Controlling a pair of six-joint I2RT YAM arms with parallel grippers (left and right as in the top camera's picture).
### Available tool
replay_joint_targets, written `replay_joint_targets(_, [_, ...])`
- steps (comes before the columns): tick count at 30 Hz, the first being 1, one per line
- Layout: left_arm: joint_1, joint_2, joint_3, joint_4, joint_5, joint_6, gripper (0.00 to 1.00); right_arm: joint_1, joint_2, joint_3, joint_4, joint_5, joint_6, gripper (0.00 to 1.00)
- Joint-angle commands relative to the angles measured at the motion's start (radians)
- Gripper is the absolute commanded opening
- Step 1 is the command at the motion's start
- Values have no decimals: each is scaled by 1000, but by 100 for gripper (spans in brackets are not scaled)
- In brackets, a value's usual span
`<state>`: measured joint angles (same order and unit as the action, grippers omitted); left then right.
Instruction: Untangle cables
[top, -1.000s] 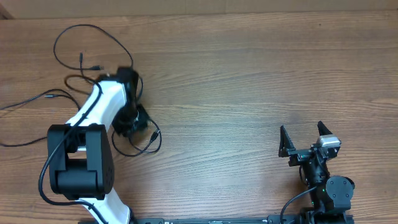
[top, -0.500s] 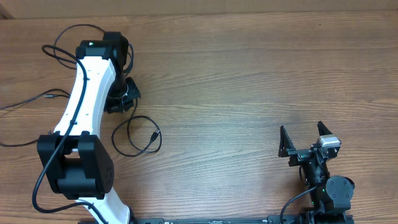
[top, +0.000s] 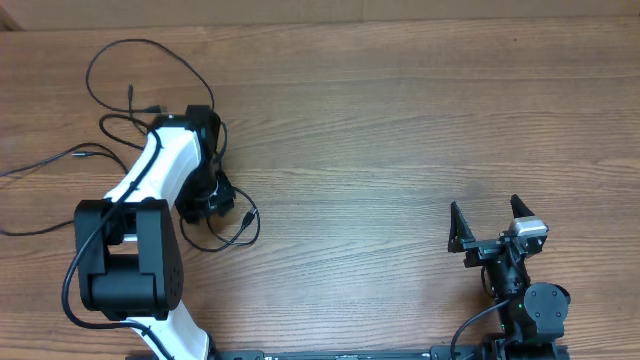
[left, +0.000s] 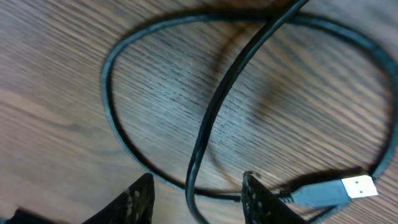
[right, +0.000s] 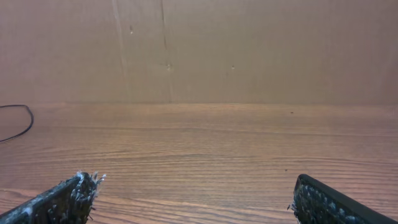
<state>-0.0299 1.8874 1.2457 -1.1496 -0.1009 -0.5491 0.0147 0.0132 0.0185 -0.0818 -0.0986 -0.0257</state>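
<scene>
We see the cables (top: 131, 95) lying in loose loops on the left side of the table (top: 400, 120). The left gripper (top: 210, 200) hangs low over the loops nearest the robot. Its fingers (left: 140, 196) are apart. One thin cord (left: 202, 130) runs between them, but they do not squeeze it. A small plug (left: 354, 186) lies just beside them. The right gripper (top: 484, 208) sits far from the cables, by the right front edge, opened wide and holding nothing.
</scene>
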Motion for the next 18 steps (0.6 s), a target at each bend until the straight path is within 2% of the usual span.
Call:
replay_joint_targets(1, [12, -4, -5, 26, 15, 38, 47, -2, -2, -10, 5, 5, -6, 100])
replay_joint_targets(2, [12, -4, 29, 23, 17, 37, 55, -2, -2, -10, 5, 5, -6, 100])
replay_joint_targets(5, [12, -4, 133, -11, 35, 37, 59, -2, -2, -10, 5, 5, -6, 100])
replay_joint_targets(6, [12, -4, 167, -23, 35, 37, 65, -2, -2, -10, 5, 5, -6, 100])
replay_joint_targets(9, [17, -4, 317, -68, 23, 37, 74, -2, -2, -10, 5, 5, -6, 100])
replay_joint_targets(12, [32, -4, 432, -77, 0, 38, 89, -2, -2, -10, 5, 5, -6, 100])
replay_joint_targets(18, [102, 2, 487, -33, -166, 40, 98, -2, -2, -10, 5, 5, -6, 100])
